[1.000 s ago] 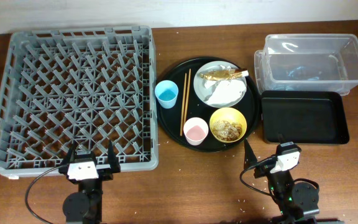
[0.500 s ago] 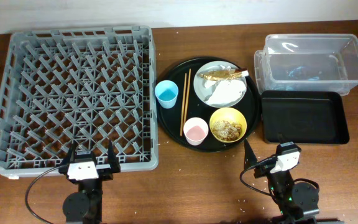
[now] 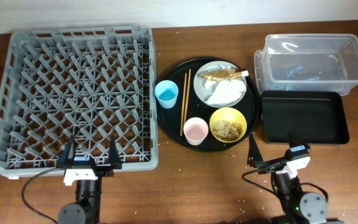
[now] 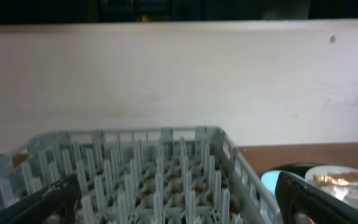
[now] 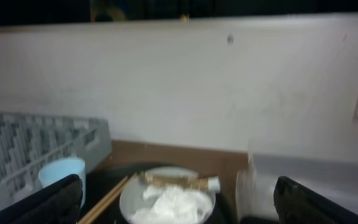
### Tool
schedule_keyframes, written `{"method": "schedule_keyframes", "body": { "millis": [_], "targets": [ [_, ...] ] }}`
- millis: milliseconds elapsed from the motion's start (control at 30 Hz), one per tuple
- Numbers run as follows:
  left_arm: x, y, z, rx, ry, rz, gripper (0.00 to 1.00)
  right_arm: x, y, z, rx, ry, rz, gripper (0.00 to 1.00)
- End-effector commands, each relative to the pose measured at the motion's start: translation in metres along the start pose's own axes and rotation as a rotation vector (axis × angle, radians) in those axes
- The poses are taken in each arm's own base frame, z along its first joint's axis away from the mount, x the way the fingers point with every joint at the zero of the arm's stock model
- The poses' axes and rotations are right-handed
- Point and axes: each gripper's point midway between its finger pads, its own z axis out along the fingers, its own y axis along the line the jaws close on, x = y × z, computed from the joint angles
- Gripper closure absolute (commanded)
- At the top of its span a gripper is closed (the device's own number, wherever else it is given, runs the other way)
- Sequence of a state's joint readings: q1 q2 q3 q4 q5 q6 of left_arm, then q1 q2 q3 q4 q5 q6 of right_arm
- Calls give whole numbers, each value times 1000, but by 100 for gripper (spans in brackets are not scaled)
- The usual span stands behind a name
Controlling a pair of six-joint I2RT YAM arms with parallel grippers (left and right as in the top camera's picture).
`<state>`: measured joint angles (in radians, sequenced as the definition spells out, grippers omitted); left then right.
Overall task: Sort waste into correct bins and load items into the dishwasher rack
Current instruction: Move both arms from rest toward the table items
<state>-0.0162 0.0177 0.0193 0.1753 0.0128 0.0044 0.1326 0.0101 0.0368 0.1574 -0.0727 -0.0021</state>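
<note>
The grey dishwasher rack [image 3: 73,93] fills the left of the table. A round black tray [image 3: 173,124] holds the pale plate [image 3: 202,87], with a white napkin [image 3: 224,93] and a gold-brown wrapper [image 3: 222,74] on it. The tray also holds a yellow bowl [image 3: 228,124] of brownish scraps, a blue cup [image 3: 166,94], a pink cup [image 3: 196,131] and chopsticks [image 3: 184,102]. My left gripper [image 3: 91,152] is open and empty over the rack's near edge. My right gripper [image 3: 272,146] is open and empty, near the bowl and the black bin tray [image 3: 303,118].
The clear tub [image 3: 312,62] stands behind the black bin tray at the far right. A pale wall closes the far side in both wrist views. The right wrist view shows the plate [image 5: 135,196], napkin [image 5: 173,205], wrapper [image 5: 176,182] and tub [image 5: 309,186] ahead.
Both arms have risen a little. The right gripper has also moved right, one finger now over the black bin tray's near edge. Nothing was picked up.
</note>
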Motion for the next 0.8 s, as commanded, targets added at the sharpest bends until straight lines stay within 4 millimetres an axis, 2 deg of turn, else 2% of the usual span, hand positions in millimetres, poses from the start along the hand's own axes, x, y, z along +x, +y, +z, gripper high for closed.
{"method": "schedule_keyframes", "body": {
  "millis": [0,67,167,233,433,500,667,767],
  "targets": [
    [-46,-1,-3,11,-94,15,0,-57,1,-5,6,-114,-152,1],
    [-66,-1,-2,10,-116,17,1,-75,1,-6,10,-121,-221,1],
    [-90,-1,6,11,-107,16,0,-95,3,3,-10,-90,-219,1],
    [-111,-6,21,40,-77,16,0,-109,14,14,-83,-63,-217,1],
    [-142,-14,75,95,176,2,0,-128,23,56,-177,142,-185,2],
    [-142,-13,97,97,308,-3,0,-127,21,76,-189,266,-160,1],
    [-128,-13,142,99,600,-19,0,-105,18,120,-217,596,-97,2],
    [-113,-12,157,106,713,-7,0,-85,16,144,-234,802,-59,1]
  ]
}}
